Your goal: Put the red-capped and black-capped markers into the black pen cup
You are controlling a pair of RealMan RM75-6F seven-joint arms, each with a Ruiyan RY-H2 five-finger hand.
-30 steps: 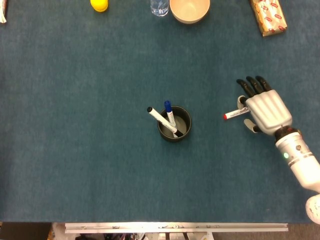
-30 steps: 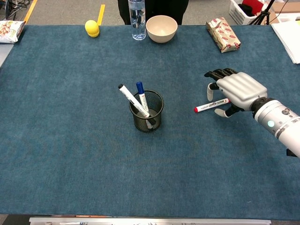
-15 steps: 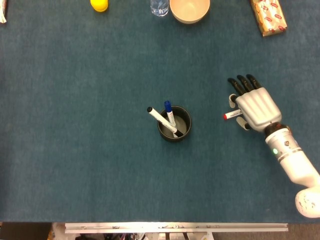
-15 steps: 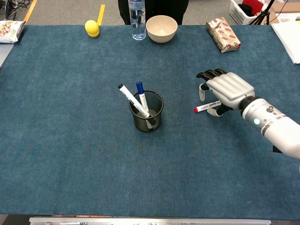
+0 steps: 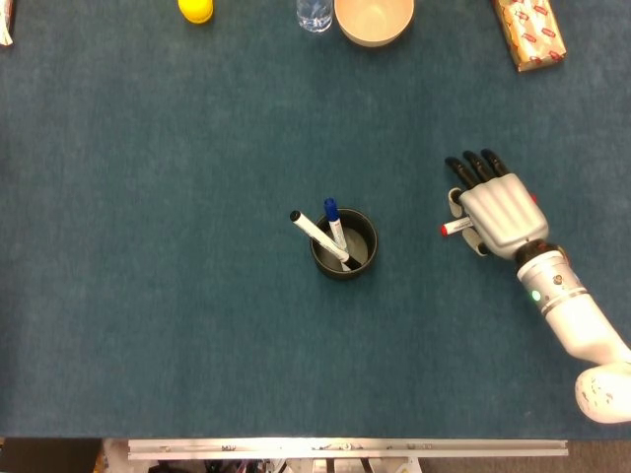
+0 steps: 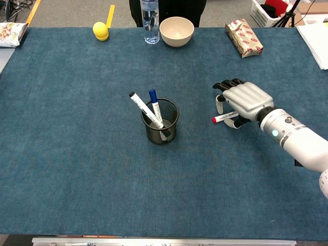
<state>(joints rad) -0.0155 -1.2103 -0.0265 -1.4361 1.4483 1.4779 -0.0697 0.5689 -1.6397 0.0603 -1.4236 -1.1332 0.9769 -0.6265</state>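
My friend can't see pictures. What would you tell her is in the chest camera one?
A white robot hand lies over a red-capped marker on a blue table, covering most of it; whether it grips the marker is unclear. To its left, a black pen cup holds a black-capped marker and a blue-capped marker.
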